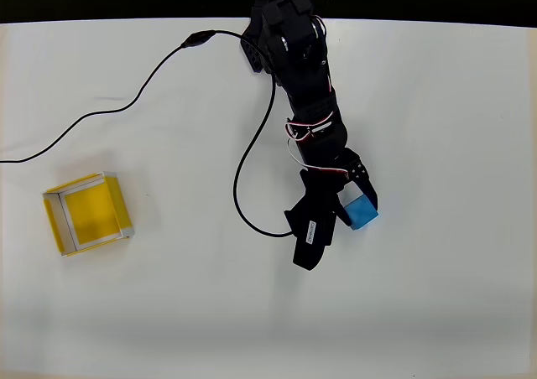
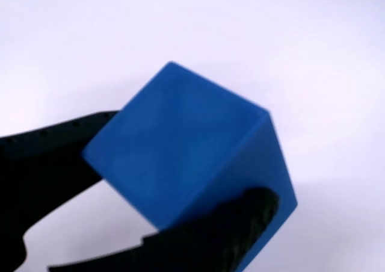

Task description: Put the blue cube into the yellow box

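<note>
Overhead view: one black arm reaches down the white table (image 1: 436, 102) from the far edge, and its gripper (image 1: 340, 215) sits at the blue cube (image 1: 362, 212), right of centre. One yellow box (image 1: 88, 214) lies well apart from it at the left side of the picture, open side up, with nothing on its yellow floor. One black cable (image 1: 243, 165) loops across the tabletop between the arm and the left edge. Wrist view: the blue cube (image 2: 192, 145) stands between the two black fingers (image 2: 54, 142), one at its left face and the other against its lower right face; the jaws are closed to the cube's width and appear to be pressing on it, with the cube's opposite faces flat against them. How far the cube is raised off the table cannot be told from either view. The step in hand is judged to be the carry, just after closure, so the task is in its early part: the cube is secured and already being carried. The next move calls for a sweep across to the left of the overhead picture, passing over the cable, and a release above the box's floor inside its low walls. Because the cube is gripped squarely, it should not twist as it is carried.
</note>
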You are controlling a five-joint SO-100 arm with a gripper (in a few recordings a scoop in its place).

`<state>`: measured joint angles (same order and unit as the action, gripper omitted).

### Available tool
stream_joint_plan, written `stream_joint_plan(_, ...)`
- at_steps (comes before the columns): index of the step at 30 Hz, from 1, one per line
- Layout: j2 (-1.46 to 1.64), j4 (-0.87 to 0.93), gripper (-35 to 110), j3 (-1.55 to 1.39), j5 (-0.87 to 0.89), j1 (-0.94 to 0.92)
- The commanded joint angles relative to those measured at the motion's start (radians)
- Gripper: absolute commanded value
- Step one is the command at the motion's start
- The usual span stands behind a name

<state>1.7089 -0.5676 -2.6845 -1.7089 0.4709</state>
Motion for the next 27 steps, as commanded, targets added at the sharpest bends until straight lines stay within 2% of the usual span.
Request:
stream_joint_plan(1, 0.040, -0.044, 17, 0.189, -0.044, -0.144)
stream_joint_plan(11, 0.034, 0.017, 17, 0.439, -0.034, -0.566)
stream_joint_plan(18, 0.048, 0.156, 17, 0.518, 0.028, -0.845)
stream_joint_plan(27, 0.051, 0.272, 17, 0.546, 0.080, -1.074)
